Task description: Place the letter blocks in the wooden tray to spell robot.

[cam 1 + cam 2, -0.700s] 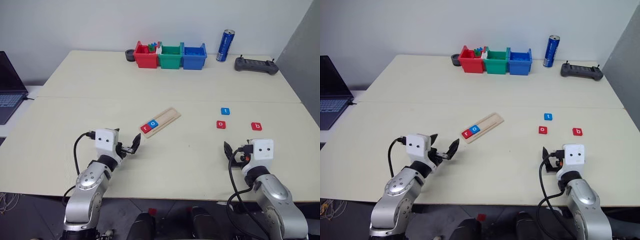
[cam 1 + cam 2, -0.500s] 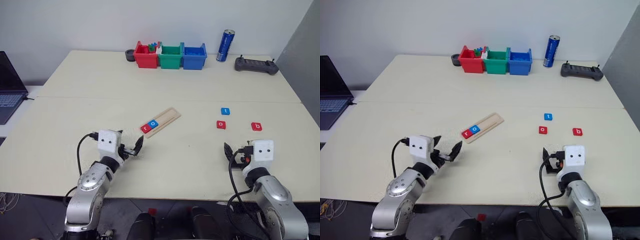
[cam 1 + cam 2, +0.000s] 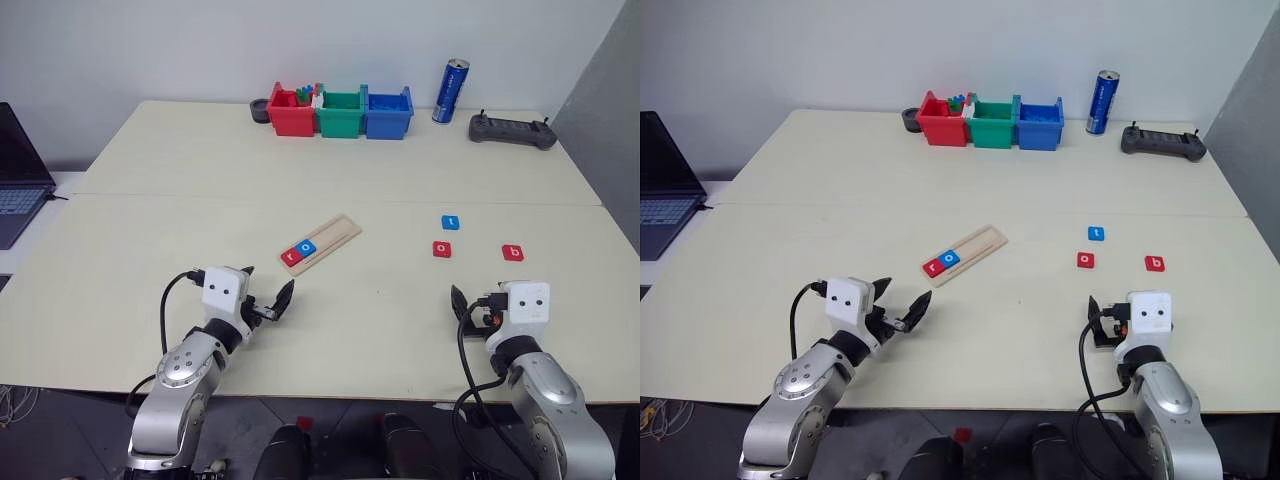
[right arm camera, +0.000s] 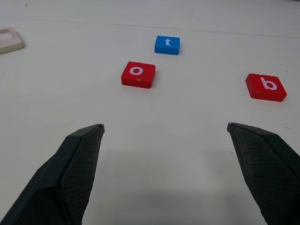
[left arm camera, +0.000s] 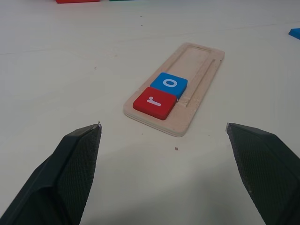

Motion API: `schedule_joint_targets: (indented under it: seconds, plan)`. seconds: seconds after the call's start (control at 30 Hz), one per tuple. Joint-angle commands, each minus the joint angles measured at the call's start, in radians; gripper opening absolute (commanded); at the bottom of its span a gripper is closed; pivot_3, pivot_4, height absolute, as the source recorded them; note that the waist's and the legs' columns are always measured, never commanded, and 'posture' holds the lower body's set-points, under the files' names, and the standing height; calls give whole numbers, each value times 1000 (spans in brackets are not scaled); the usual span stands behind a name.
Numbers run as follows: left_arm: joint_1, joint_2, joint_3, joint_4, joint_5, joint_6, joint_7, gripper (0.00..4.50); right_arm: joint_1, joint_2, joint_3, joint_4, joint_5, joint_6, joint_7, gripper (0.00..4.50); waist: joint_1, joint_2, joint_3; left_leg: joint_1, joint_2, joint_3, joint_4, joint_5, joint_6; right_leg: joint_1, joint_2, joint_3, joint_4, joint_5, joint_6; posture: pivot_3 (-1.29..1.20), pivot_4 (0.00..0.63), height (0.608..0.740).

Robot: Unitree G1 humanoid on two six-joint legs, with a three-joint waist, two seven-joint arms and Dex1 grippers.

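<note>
Pale wooden tray lies ahead of the left gripper, red r and blue o already seated at its near end. Next is the red b block, ahead and outward of the right gripper.

Left wrist view: jaws wide, holding nothing.

Right wrist view: jaws spread wide, empty; b sits off-centre, so swing toward it and straddle it squarely before closing.

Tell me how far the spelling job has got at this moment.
Done: the red r tile and blue o tile sit side by side at one end of the pale wooden tray. In hand: nothing; the left gripper and right gripper are open. Left: the red b tile, red o tile and blue t tile lie loose on the table.
</note>
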Motion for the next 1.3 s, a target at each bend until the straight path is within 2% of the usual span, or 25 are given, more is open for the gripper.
schedule_joint_targets:
  seconds: [0.03, 0.2, 0.3, 0.43, 0.57, 0.7, 0.87, 1.3]
  plan:
    - [-12, 5, 0, -28, 0, -23, -9, 4500, -10, 0, -3, -21, -6, -27, 1, 4477, 0, 0, 0, 0, 0, 0, 0, 0, 0, 0, 0, 0, 0, 0, 0, 0, 150, 740]
    - [-77, 40, 17, 3, -35, -3, -64, 4500, -88, -77, -32, -12, 38, -12, 95, 4477, -1, 0, 0, 0, 0, 0, 0, 0, 0, 0, 0, 0, 0, 0, 0, 0, 150, 740]
    - [-146, 95, 27, 83, -85, 7, -172, 4500, -191, -188, -37, 48, 127, 13, 264, 4477, -3, 0, 0, 1, 0, 1, 0, 0, 0, 1, 1, 0, 0, 0, 0, 0, 150, 740]
    - [-264, 204, 1, 273, -78, -51, -355, 4500, -309, -349, -4, 97, 314, 100, 554, 4477, -7, 0, 1, 1, 0, 0, 0, 0, 0, 1, 2, 0, 0, 1, -2, 0, 150, 740]
    - [-430, 260, -31, 532, -53, -132, -516, 4500, -423, -427, 32, 158, 412, 152, 710, 4477, -7, -1, 2, 0, 0, 0, 0, 0, 1, 1, 2, -1, 0, 1, -2, 0, 150, 740]
    - [-573, 254, -82, 768, -5, -231, -636, 4500, -514, -431, 76, 208, 415, 154, 745, 4477, -6, -1, 2, 0, 0, -1, 0, 0, 1, 0, 1, -1, 0, 1, -2, 0, 150, 740]
    - [-684, 225, -121, 951, 35, -305, -724, 4500, -550, -422, 96, 230, 403, 151, 736, 4477, -5, -1, 2, -3, -1, -3, 0, 0, 1, -1, 1, -2, 0, 1, -2, 0, 150, 740]
    - [-746, 166, -129, 1156, 115, -476, -713, 4500, -505, -427, 82, 158, 418, 195, 691, 4477, -4, -1, 2, -7, -2, -7, 2, 0, 0, -3, 0, -7, 0, 1, -2, 0, 150, 740]
